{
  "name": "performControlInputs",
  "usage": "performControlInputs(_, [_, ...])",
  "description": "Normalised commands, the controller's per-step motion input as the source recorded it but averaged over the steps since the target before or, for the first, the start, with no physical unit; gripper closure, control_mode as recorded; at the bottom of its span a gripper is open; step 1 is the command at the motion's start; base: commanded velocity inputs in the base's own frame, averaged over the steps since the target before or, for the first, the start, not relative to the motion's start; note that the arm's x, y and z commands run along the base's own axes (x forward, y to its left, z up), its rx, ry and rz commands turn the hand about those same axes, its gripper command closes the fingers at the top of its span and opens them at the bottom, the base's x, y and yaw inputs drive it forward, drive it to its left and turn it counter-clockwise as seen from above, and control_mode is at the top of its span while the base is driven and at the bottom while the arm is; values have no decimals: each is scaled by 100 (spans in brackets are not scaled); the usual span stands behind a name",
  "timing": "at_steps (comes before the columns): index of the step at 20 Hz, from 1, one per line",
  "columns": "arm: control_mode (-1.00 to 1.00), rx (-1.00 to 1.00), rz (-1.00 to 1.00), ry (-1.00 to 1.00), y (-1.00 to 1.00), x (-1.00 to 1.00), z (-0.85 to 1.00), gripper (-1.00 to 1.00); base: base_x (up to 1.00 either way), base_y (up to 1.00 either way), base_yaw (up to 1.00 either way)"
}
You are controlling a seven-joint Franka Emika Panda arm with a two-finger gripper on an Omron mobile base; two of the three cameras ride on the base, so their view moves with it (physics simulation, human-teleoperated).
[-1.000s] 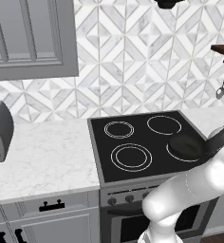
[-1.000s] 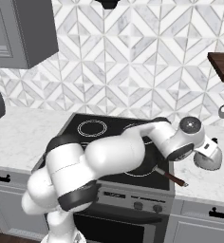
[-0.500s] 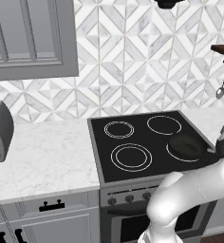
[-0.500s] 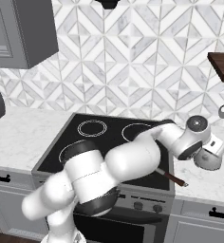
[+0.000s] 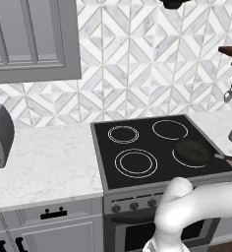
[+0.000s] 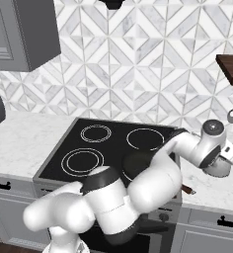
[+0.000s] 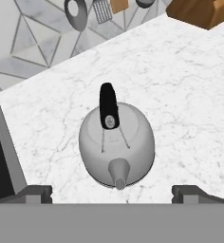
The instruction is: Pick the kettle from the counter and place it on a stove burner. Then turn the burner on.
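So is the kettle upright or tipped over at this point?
Upright. In the hand view the kettle sits on its base on the counter, black handle arching over the top, spout pointing toward the camera.

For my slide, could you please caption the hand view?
Open jaws hover above the kettle, which stands upright on the marble counter beside the stove.
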Motion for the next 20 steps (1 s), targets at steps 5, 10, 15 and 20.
performControlInputs(5, [-100,0,0,0,0,0,-19,-100,0,0,0])
performControlInputs(10, [-100,0,0,0,0,0,-24,-100,0,0,0])
performControlInputs(15, [-100,1,0,-1,-1,10,-2,-100,0,0,0])
performControlInputs(20, [-100,3,0,0,-4,19,0,-100,0,0,0])
